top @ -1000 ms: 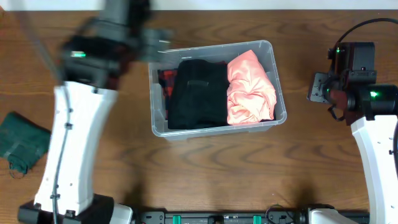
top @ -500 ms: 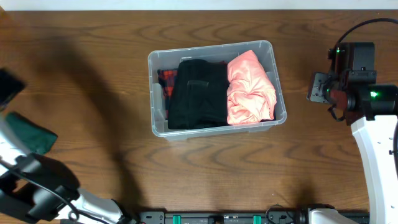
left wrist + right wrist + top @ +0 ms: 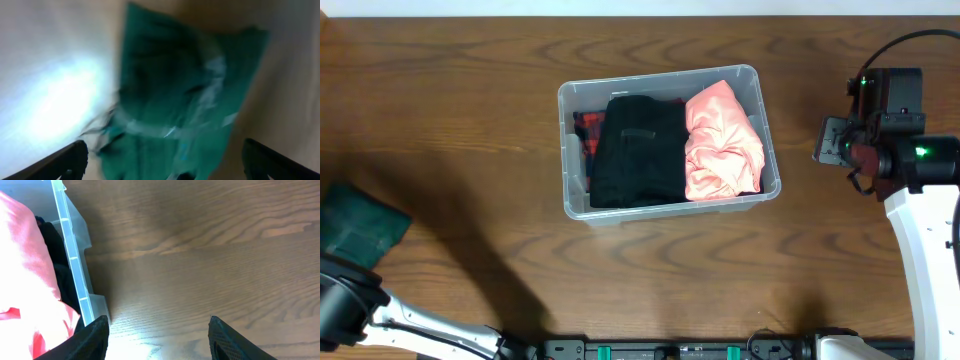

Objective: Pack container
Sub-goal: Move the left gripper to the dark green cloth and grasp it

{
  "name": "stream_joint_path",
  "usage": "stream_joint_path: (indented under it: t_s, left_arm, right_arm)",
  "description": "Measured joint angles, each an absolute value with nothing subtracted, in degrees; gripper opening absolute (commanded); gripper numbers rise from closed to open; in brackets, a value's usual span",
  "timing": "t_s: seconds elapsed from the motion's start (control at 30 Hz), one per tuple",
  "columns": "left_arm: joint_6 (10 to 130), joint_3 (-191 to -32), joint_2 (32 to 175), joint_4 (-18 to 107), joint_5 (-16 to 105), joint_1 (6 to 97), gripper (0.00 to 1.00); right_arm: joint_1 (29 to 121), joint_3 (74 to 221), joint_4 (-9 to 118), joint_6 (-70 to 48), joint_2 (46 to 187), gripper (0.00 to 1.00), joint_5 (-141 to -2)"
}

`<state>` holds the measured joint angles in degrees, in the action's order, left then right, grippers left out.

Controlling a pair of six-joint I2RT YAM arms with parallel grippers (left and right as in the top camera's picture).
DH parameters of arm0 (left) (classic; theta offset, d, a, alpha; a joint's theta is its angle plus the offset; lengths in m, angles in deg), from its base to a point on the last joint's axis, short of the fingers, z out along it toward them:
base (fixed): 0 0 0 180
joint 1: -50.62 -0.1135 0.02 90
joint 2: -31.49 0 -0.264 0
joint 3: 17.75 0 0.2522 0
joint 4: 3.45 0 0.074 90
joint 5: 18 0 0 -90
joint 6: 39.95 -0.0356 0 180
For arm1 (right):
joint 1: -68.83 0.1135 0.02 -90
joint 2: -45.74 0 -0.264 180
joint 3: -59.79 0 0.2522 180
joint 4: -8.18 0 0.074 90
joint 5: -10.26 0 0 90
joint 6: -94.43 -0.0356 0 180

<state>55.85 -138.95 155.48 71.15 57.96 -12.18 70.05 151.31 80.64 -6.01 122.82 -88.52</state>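
Note:
The container (image 3: 571, 205) is a clear plastic bin at the table's middle. It holds a black garment (image 3: 638, 150), a pink garment (image 3: 722, 140) and a red plaid piece (image 3: 586, 130). A green cloth (image 3: 355, 225) lies at the far left edge. In the left wrist view, my left gripper (image 3: 165, 150) is open just above the green cloth (image 3: 185, 100), with a finger on each side; the view is blurred. My right gripper (image 3: 159, 322) is open and empty over bare wood, just right of the container's wall (image 3: 70, 255).
The left arm (image 3: 345, 305) shows only at the table's bottom left corner. The right arm (image 3: 910, 200) stands along the right edge. Brown wood table surface (image 3: 670, 280) lies all round the bin.
The left arm has swung from the container's back left corner down to the far left, over the green cloth. The right arm and the bin's contents have not moved.

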Motion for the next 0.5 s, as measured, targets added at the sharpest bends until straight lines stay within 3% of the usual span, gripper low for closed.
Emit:
stream_joint_path:
  t_s: [0.5]
  left_arm:
    - [49.1, -125.4, 157.0, 59.4, 50.6, -12.3, 0.98]
  right_arm:
    - [70.0, 151.3, 80.2, -6.0, 122.8, 0.62, -88.5]
